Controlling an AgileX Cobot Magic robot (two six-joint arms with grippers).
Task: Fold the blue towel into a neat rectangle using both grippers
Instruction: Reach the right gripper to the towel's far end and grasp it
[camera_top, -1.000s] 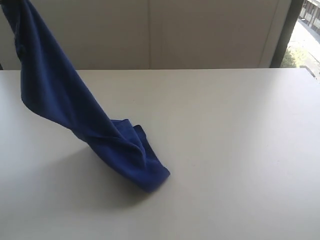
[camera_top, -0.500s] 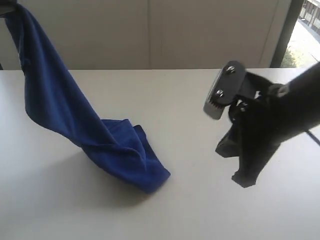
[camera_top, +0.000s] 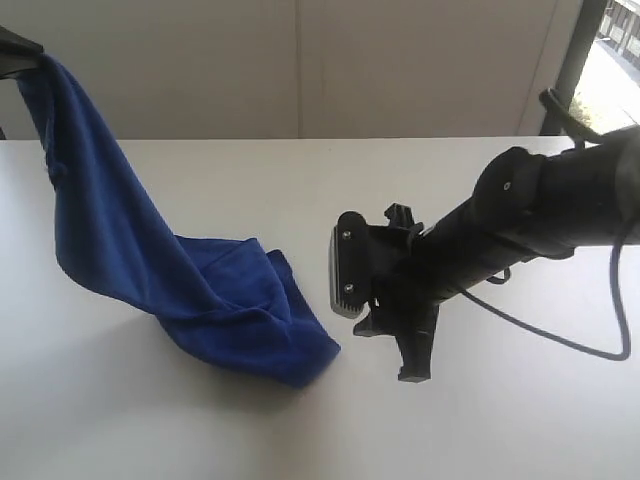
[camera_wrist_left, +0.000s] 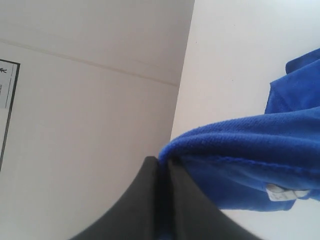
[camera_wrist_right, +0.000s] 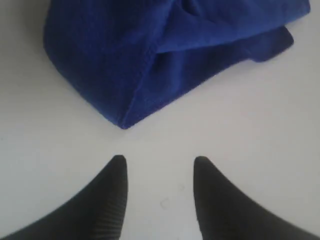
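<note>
I brought the right tool (camera_wrist_right: 160, 160) in, jaws now parted, just short of the blue towel (camera_top: 210, 300) heaped on the bench (camera_top: 300, 430) left of centre. The left tool (camera_wrist_left: 162, 167) gripped its corner aloft. Second grasp was due.

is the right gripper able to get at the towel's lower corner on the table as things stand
Probably yes. The right gripper is open and points at the blue towel's resting corner across bare table; nothing lies between them.
</note>
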